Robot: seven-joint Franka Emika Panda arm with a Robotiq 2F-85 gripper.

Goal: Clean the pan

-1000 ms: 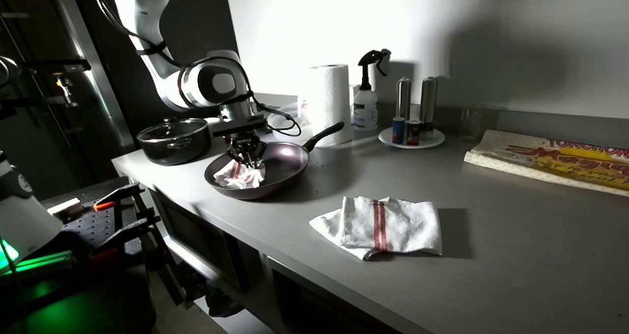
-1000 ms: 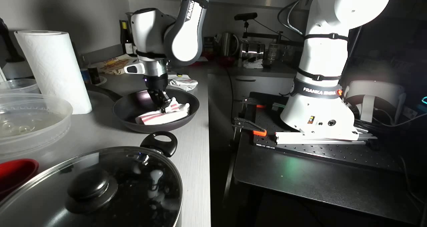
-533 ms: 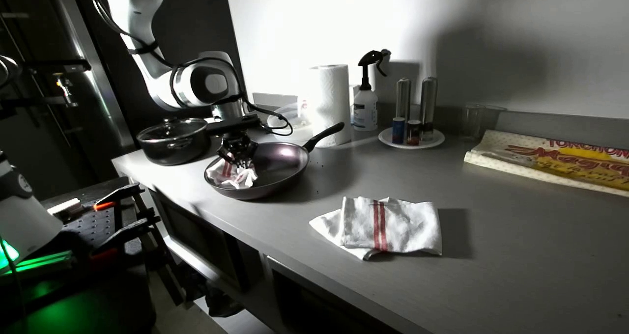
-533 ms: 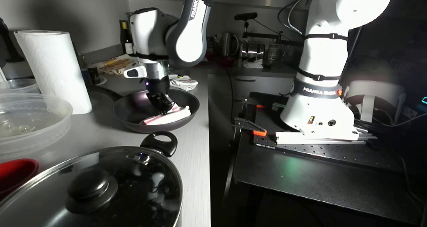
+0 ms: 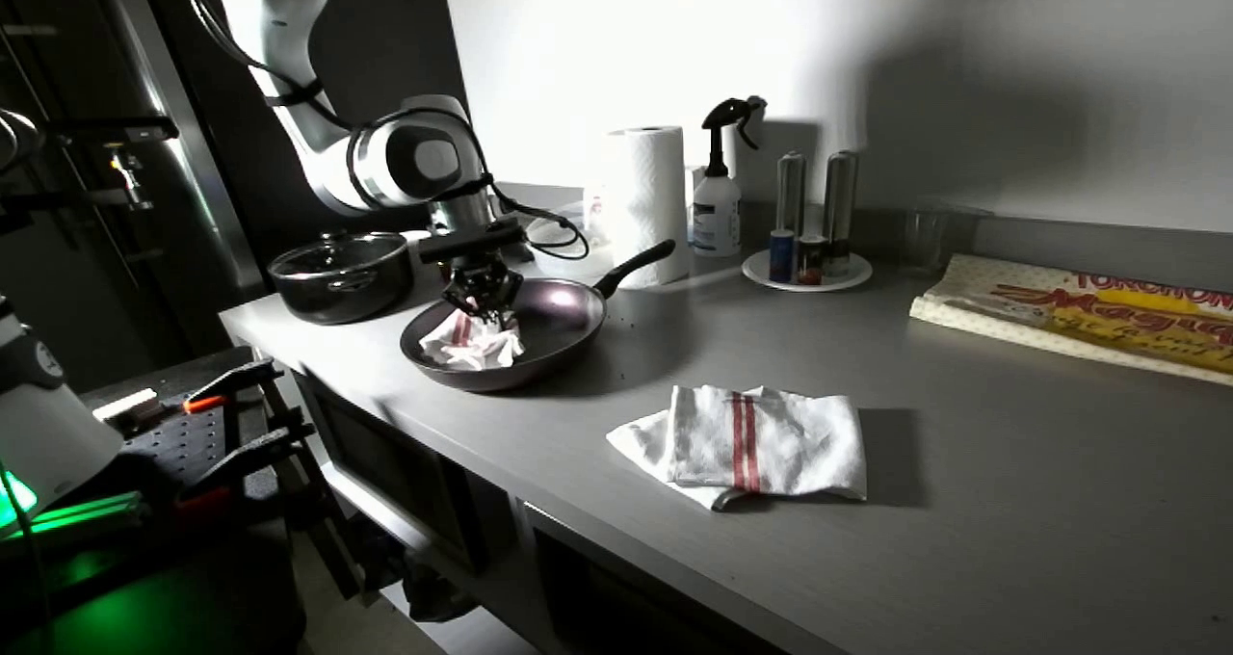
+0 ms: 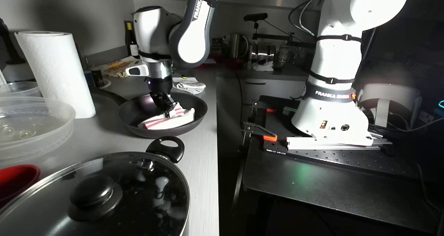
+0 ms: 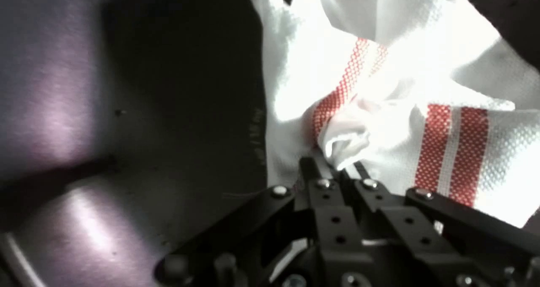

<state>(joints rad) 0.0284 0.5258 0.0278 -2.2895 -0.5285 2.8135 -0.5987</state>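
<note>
The pan stands on the counter, dark inside, and shows in both exterior views (image 5: 568, 318) (image 6: 137, 112). Its handle (image 5: 636, 268) points to the paper roll. In the wrist view the pan's dark inside (image 7: 190, 88) fills the left. A white cloth with red stripes lies bunched in the pan, in both exterior views (image 5: 453, 347) (image 6: 177, 121) and the wrist view (image 7: 422, 59). My gripper (image 7: 335, 171) is shut on a pinched fold of this cloth. It points down into the pan in both exterior views (image 5: 493, 316) (image 6: 167, 114). The cloth hides part of the pan's floor.
A black lidded pot (image 5: 347, 284) stands near the pan. A paper roll (image 5: 647, 207), a spray bottle (image 5: 716, 202) and a plate (image 5: 807, 285) with small containers stand behind. A second folded striped cloth (image 5: 800, 443) lies on the counter. A see-through tub (image 6: 41, 138) stands beside the pan.
My gripper slid with the cloth towards the pan's rim on the pot side, then back to nearly where it was one second ago. The pan has not visibly moved.
</note>
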